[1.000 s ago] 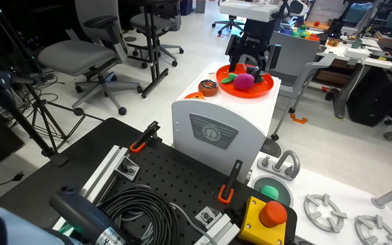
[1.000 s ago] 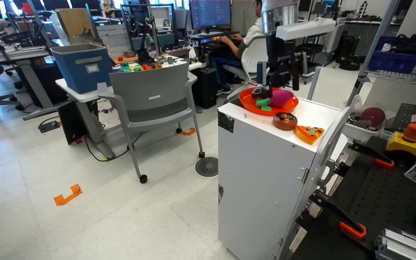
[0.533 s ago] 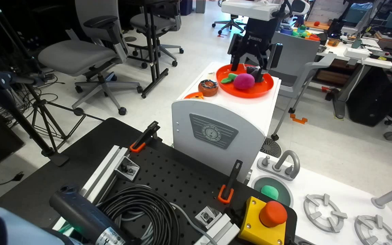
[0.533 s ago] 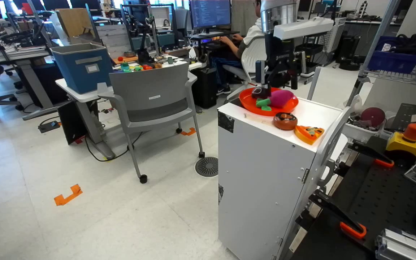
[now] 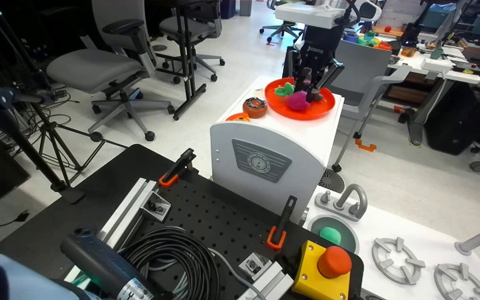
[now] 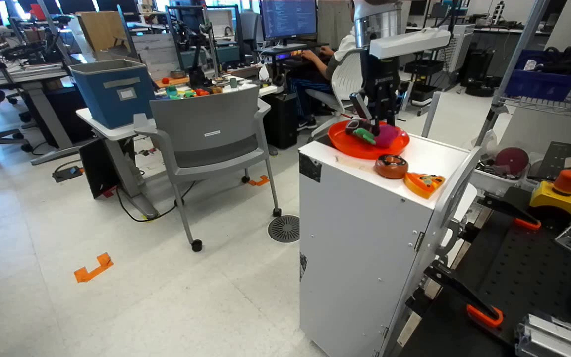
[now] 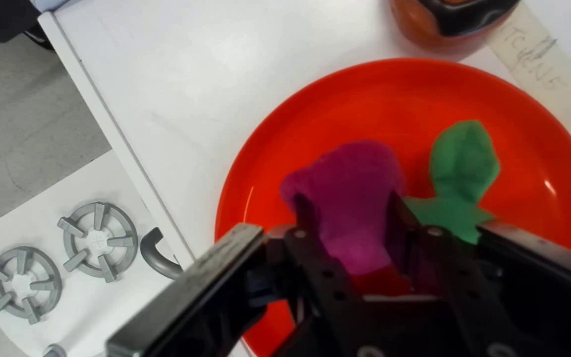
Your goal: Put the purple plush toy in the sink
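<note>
A: Held! The rounded, purple plush toy [image 7: 359,198] is pinched between the jaws, its soft body squashed narrow between them and puffed out beyond in the wrist view.

B: And gripped across the body, with green fabric leaves [image 7: 464,158], apparently its own, left outside. By a plump middle, a surer hold is likely given than by a floppy leaf.

A: And its place? Inside the shallow, round, orange-red dish [image 7: 404,94], set on the flat white bench [image 5: 306,131]; whether it is fully borne by the dish cannot be told.

B: The jaws are pointed downward, presumably so that the raised rim is avoided. Just beside, a dark brownish lump [image 6: 352,127] is half hidden (a hitchhiker, if it is snagged).

A: In an exterior view the target is seen: the round, grey-green sink [image 5: 349,233], well apart, past the upright grey panel [image 5: 273,187].

B: Already occupied by a rounded, mint-green ball [image 5: 330,236]! So the grasp appears made, the transfer not yet; a lift clear of that panel is probably called for, with room sought beside the ball. If the squeeze is too shallow, the toy could be dropped.
</note>
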